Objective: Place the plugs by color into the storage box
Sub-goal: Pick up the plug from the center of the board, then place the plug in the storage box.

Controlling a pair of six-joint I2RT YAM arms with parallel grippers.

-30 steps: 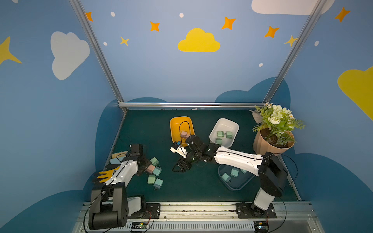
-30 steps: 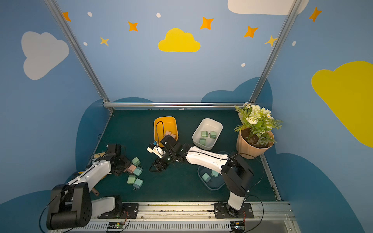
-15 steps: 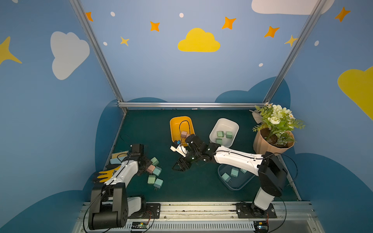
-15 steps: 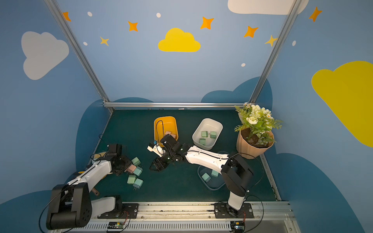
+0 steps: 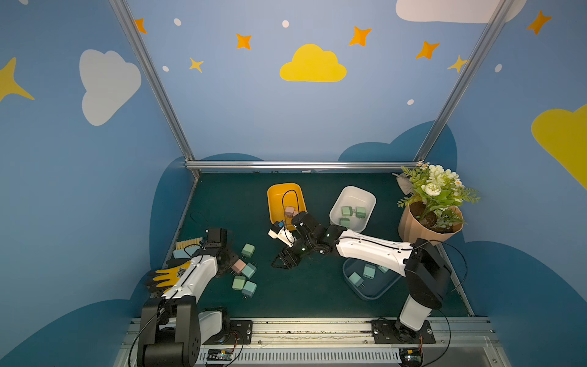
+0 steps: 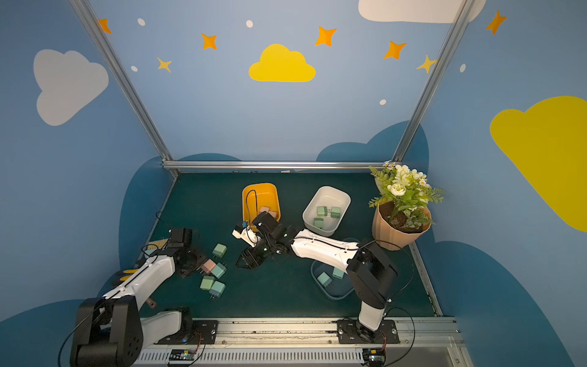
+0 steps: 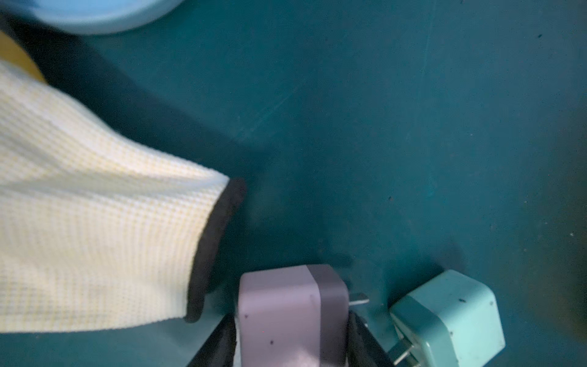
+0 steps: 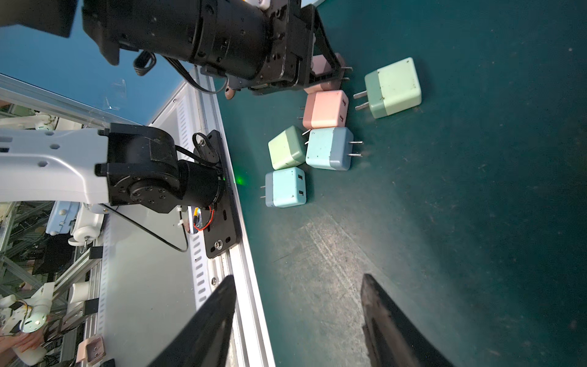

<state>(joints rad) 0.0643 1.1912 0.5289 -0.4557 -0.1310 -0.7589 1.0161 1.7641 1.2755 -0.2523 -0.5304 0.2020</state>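
Nearest the front rail, loose plugs lie bunched on the bench by the left arm: two teal, two green, one pink, some touching. The left gripper sits low among them, jaws pressed on the prong face and opposite end of a second pink plug, prongs sticking out by the right finger; cannot tell if it is off the bench. Judgement: small, light, hard-shelled and smooth, with rounded corners, so it may twist or slip. Hold the flat sides, never the prongs. A glove cuff lies just beside, and a neighbouring plug points its prongs at it, a snag risk. The right gripper hangs mid-bench, jaws apart, empty. Farther: blue tray with teal, yellow bin with pink, white bin with green. The right arm's wrist stands before the yellow bin. The potted plant is well clear.
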